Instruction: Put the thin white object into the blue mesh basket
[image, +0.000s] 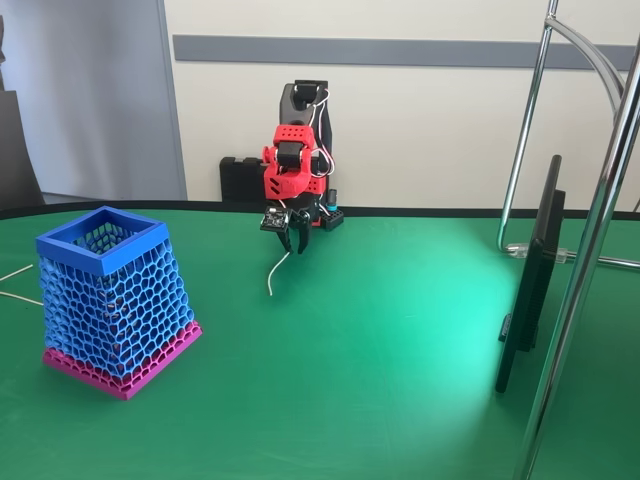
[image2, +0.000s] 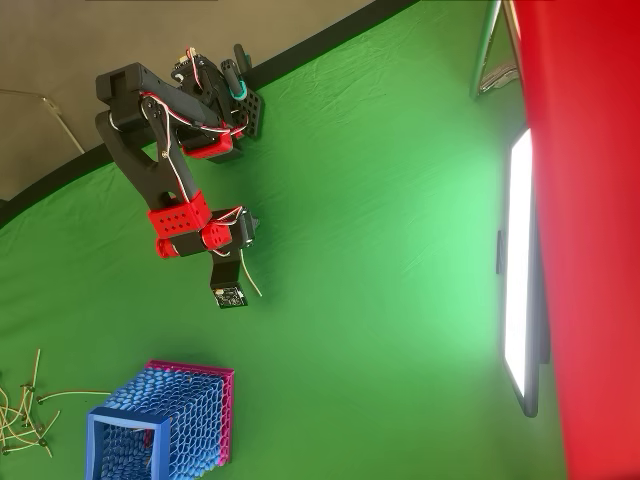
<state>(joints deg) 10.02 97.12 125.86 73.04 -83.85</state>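
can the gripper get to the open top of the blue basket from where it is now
Probably yes. The gripper, part open at the thin white object, hangs above the green table, and nothing stands between it and the blue mesh basket. The basket's top is open. Whether the arm stretches that far is uncertain.

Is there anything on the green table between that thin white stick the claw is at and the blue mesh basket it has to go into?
Nothing visible. The gripper is at the thin white wire-like stick lying on the green table. In both views only bare cloth lies between it and the blue honeycomb-mesh basket, whose top is open. The thin strands lie beyond the basket.
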